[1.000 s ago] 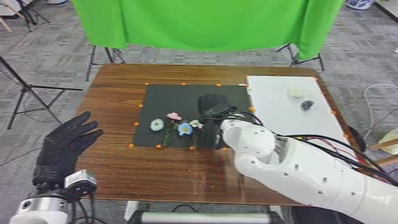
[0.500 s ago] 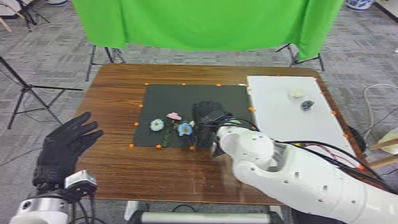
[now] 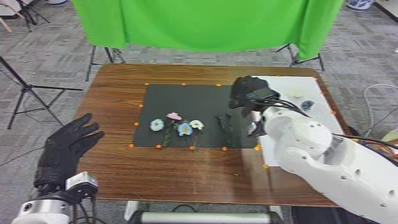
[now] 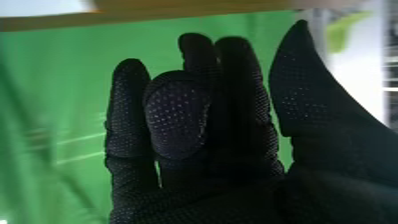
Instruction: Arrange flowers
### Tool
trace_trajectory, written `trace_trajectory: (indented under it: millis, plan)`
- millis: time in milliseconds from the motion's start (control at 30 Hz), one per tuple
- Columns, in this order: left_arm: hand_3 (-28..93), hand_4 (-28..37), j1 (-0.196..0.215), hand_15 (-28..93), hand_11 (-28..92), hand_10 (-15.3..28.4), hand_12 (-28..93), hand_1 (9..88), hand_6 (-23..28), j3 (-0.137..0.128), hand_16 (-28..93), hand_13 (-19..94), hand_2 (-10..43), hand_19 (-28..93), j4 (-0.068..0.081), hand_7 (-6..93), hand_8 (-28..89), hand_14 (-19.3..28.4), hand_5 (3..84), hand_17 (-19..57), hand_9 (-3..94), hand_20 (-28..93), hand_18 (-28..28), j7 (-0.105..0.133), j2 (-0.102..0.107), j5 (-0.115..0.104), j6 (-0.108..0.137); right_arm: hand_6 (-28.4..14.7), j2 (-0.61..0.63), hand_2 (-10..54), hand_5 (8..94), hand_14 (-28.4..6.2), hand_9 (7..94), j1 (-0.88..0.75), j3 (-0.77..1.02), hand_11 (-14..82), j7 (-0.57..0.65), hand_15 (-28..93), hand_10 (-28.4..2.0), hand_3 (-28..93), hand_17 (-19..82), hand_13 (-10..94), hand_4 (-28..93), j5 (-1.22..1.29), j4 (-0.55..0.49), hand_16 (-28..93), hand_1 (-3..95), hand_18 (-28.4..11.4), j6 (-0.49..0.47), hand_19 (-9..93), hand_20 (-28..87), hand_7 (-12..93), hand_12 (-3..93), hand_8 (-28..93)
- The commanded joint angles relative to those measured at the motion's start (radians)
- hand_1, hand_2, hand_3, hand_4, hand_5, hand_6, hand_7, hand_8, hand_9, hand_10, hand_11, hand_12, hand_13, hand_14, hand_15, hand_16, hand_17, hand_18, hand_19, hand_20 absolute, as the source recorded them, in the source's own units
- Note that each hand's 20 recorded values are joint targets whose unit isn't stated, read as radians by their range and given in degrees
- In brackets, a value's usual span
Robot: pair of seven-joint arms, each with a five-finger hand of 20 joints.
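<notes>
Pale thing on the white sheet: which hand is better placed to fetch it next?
Probably the right hand: it hovers close to the pale thing, while the left hand is off by the table's left edge, across the dark mat.

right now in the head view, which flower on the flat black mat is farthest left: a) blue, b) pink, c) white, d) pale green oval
d, the pale green oval flower lies left of the pink flower, the blue flower and the white flower.
</notes>
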Motion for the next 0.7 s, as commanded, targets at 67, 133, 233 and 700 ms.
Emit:
trace_trajectory:
  millis: [67,133,233,700]
  plan:
    - [83,-20.4,0.022,54,28,19.7,8,25.1,11.3,-0.002,-11,28,6.3,61,-0.014,15.5,-10,26.7,41.0,-8.8,36.9,1,22.7,0.006,-0.004,-0.006,0.021,-0.5,0.176,-7.3,57.9,-4.9,61.9,-0.073,0.111,21.3,0.061,79,-12.9,92,31,72,-28,0.040,0.092,12,35.7,-17.8,-0.006,92,-3,24,13.1,-16]
    - [83,-20.4,0.025,54,28,19.7,8,25.1,11.3,0.000,-11,28,6.3,61,-0.015,15.5,-10,26.7,41.0,-8.8,36.8,1,22.7,0.012,-0.001,-0.008,0.022,-0.6,0.214,-7.3,56.0,-4.8,60.5,-0.013,0.041,20.6,0.078,80,-12.9,92,31,72,-28,0.067,0.112,12,35.4,-17.8,0.006,93,-3,24,13.0,-16]
    - [83,-20.4,0.022,54,28,19.7,8,25.1,11.3,0.003,-11,28,6.3,61,-0.015,15.5,-10,26.7,41.0,-8.8,36.8,1,22.7,0.012,-0.002,-0.010,0.024,-0.9,0.216,-7.4,54.5,-4.6,58.6,-0.003,0.048,19.6,0.105,80,-13.1,92,31,72,-28,0.086,0.146,12,35.0,-17.7,-0.012,93,-3,24,12.9,-16]
    - [83,-20.4,0.015,54,28,19.7,9,25.0,11.3,0.013,-11,28,6.3,61,-0.012,15.5,-10,26.7,41.1,-8.8,36.8,1,22.7,0.022,0.003,-0.011,0.024,-1.9,0.271,-7.6,50.1,-4.4,52.3,0.119,-0.064,15.5,0.223,82,-14.1,93,32,72,-28,0.153,0.244,11,33.4,-17.6,-0.016,93,-2,23,12.6,-16]
